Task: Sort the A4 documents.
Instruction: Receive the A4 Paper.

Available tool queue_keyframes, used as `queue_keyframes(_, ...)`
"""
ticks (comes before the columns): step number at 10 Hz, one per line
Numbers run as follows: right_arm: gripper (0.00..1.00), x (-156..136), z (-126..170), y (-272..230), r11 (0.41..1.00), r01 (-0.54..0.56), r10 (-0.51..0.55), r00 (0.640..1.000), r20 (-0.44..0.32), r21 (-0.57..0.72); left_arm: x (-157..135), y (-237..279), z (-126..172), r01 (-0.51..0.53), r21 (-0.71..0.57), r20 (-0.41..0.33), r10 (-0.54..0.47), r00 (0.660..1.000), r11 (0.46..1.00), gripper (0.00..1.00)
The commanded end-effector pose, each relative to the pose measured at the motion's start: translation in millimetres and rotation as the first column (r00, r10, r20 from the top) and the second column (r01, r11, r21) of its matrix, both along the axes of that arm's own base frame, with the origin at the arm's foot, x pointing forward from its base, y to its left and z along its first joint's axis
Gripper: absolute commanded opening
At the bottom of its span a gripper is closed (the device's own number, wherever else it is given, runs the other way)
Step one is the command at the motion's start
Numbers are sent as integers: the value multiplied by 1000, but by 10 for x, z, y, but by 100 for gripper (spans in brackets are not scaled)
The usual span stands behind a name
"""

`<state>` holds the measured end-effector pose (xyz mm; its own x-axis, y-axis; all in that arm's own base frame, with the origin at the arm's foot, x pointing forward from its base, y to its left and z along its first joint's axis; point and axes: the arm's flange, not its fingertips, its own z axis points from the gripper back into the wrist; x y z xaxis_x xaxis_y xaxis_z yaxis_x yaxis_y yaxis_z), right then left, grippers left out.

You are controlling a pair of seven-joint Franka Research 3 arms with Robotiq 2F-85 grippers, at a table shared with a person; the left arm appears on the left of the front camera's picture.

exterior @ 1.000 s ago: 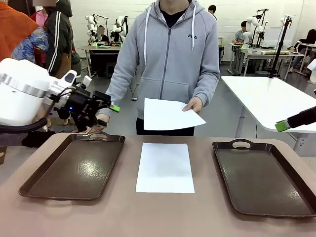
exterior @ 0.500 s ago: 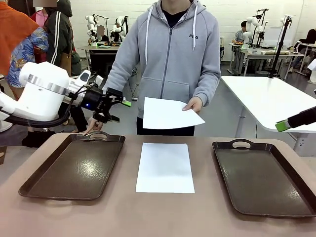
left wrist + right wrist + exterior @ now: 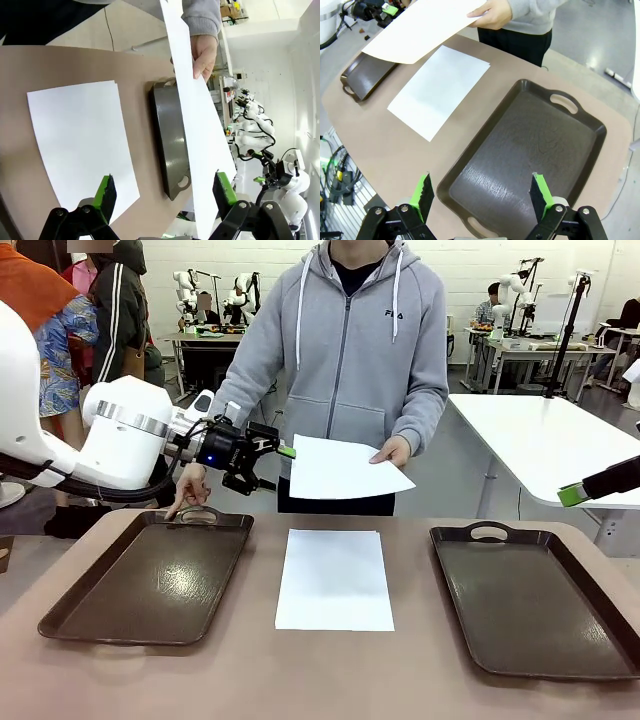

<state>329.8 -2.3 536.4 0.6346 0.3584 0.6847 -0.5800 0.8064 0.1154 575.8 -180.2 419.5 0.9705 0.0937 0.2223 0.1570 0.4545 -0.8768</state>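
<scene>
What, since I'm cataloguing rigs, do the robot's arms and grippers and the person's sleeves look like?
The left arm is glossy white with a silver ring, black cables and a small blue light near the wrist. The left gripper and right gripper are black with green pads. The person wears a grey zip hoodie with white drawstrings.

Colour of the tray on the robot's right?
The right tray is dark brown, slightly glossy; right wrist view shows it best.
</scene>
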Motion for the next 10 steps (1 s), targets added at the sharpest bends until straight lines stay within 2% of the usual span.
queue_keyframes(1, 100, 14, -20, 8, 1000, -12, 12, 1000, -5, 13, 87, -54, -21, 10, -96, -4, -11, 1000, 995, 100)
queue_keyframes(5, 100, 14, -20, 8, 1000, -12, 12, 1000, -5, 13, 135, -215, -4, 9, -187, -35, -15, 999, 982, 100)
queue_keyframes(10, 100, 14, -20, 8, 1000, -12, 12, 1000, -5, 13, 186, -374, -50, 16, -216, -50, -27, 998, 976, 100)
